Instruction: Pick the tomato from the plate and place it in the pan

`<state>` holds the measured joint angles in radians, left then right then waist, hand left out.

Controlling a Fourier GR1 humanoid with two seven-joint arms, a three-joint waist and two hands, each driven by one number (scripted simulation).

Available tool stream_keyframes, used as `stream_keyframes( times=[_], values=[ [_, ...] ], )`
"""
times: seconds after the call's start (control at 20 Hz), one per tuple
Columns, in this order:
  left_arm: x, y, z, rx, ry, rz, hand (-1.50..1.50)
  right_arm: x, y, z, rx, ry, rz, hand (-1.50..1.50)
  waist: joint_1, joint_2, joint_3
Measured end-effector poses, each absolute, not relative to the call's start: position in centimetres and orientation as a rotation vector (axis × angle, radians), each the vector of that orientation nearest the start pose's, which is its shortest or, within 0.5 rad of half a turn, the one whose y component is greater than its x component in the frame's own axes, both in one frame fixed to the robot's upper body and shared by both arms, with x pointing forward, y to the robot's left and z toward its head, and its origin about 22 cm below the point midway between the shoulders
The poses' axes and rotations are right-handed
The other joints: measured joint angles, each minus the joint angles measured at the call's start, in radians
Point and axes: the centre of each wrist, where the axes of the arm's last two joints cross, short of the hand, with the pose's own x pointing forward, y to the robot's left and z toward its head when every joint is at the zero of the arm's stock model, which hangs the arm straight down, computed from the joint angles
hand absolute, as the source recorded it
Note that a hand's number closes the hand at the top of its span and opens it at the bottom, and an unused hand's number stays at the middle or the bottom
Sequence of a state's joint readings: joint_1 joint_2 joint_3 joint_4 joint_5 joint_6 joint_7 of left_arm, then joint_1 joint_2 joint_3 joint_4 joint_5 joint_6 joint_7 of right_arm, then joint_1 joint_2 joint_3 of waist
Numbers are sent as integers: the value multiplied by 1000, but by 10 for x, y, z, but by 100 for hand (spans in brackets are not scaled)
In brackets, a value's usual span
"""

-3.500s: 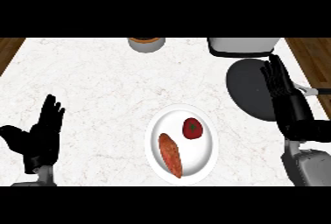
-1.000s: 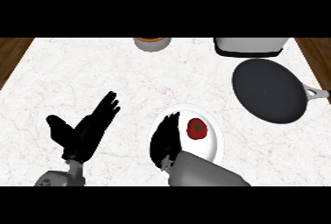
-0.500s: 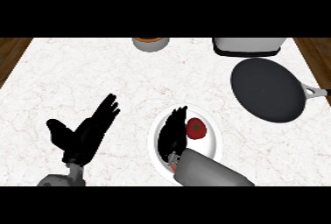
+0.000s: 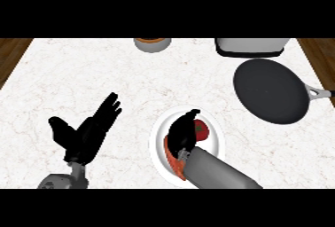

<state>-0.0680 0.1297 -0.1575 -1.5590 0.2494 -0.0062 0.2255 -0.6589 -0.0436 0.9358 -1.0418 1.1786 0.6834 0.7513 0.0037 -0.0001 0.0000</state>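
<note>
White marbled surface seen from above. Near the front edge, a white plate with a red tomato and an orange-red food strip. Right hand over the plate, fingers curled against the tomato's left side. Left hand released, fingers straight, toward the front left. Dark pan at the right edge. Bowl and pale appliance along the back edge.

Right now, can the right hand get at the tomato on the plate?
Probably yes. The right hand is already over the plate, right beside the tomato on its left, with nothing between them. The orange-red food lies below the hand, out of the way.
</note>
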Motion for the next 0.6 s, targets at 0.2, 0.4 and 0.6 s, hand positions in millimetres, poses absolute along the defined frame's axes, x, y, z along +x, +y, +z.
stream_keyframes(
  times=[0.2, 0.4, 0.6],
  values=[
    [257, 212, 13, -225, -1361, -82, 0, 286, -36, -8, -1296, -586, 2138, 150, 2, 0, 0],
    [255, 215, 18, -236, -1358, -88, 0, 292, -36, -11, -1333, -615, 2200, 150, 5, 0, 0],
    [252, 221, 17, -216, -1352, -59, 0, 274, -67, -14, -1136, -857, 2177, 150, -24, -11, 0]
  ],
)
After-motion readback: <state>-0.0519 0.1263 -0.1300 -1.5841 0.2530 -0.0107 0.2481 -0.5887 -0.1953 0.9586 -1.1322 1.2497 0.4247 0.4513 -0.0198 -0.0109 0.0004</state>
